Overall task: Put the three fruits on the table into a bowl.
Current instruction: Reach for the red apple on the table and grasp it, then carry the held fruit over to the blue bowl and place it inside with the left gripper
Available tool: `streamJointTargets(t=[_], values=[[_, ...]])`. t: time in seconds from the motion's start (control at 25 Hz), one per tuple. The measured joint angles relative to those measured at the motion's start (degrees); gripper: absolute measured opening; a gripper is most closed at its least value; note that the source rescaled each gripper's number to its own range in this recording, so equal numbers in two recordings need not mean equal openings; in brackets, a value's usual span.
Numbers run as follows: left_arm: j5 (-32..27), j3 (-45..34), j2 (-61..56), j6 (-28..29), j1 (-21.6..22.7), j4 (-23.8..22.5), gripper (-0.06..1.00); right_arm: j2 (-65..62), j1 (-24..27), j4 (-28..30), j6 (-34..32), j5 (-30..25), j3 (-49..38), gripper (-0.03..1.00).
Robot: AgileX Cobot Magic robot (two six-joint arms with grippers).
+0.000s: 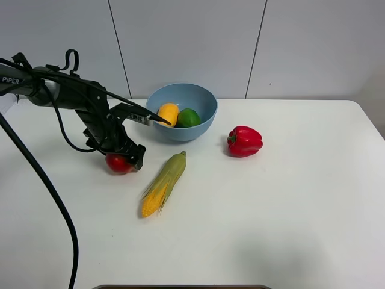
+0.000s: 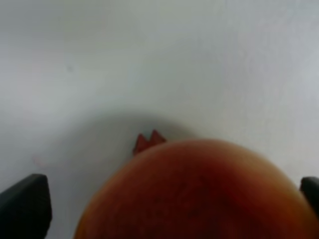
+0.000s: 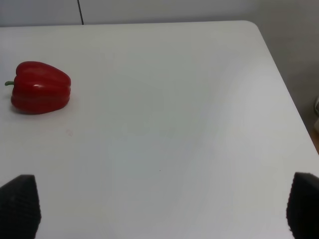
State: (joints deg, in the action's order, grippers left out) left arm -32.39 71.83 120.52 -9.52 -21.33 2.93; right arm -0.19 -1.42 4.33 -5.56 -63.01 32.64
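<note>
From where I stand, the round red pomegranate with a yellowish patch [image 1: 118, 164] is the last of the three fruits left out on the plain white tabletop [image 1: 289, 217]. It sits near the left side, well apart from the smooth light-blue bowl [image 1: 201, 99]. The bowl already holds the oblong orange-yellow fruit [image 1: 168, 113] and the glossy green lime-like fruit [image 1: 189, 117], which touch each other. The left gripper [image 1: 123, 155] is down over the pomegranate. In its wrist view the black fingertips [image 2: 25, 205] stand wide on either side of the fruit and, as far as I can tell, are not pressing on it. I judge the step in hand to be the grasp. To do it well, the fingers should straddle the pomegranate's widest part and close slowly and evenly. A round, smooth skin will squirt sideways if pinched off-centre or too high. After that, lift clear before swinging over, so the arm passes above the corn cob in its green husk [image 1: 163, 183] and the bowl's rim. Release low, because the two fruits inside leave little room. The right gripper [image 3: 160, 206] has its fingers spread wide over bare table and holds nothing, with the lobed red bell pepper [image 3: 40, 87] some way beyond it. That pepper is no fruit for this job. The only writing I can read is "PIPER" [image 1: 9, 79] in white on the left arm. A small pale label nearer the gripper is too small to make out.
</note>
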Motion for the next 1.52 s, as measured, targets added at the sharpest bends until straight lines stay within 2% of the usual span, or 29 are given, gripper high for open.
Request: streamJointTargets(t=[0.8,0.84,0.88,0.96,1.04,1.52], values=[[-0.04,0.02,1.31,0.0,0.0,0.05,0.98,0.0,0.0,0.0,0.0,0.0,0.0,1.0],[0.01,0.02,1.31,0.0,0.0,0.05,0.9,0.0,0.0,0.0,0.0,0.0,0.0,1.0],[0.03,0.02,1.31,0.0,0.0,0.05,0.68,0.0,0.0,0.0,0.0,0.0,0.0,1.0],[0.1,0.02,1.31,-0.02,0.0,0.44,0.0,0.0,0.0,0.0,0.0,0.0,0.0,1.0],[0.16,0.02,1.31,-0.02,-0.07,0.32,0.04,0.0,0.0,0.0,0.0,0.0,0.0,1.0],[0.22,0.02,1.31,-0.02,-0.07,0.32,0.04,0.0,0.0,0.0,0.0,0.0,0.0,1.0]])
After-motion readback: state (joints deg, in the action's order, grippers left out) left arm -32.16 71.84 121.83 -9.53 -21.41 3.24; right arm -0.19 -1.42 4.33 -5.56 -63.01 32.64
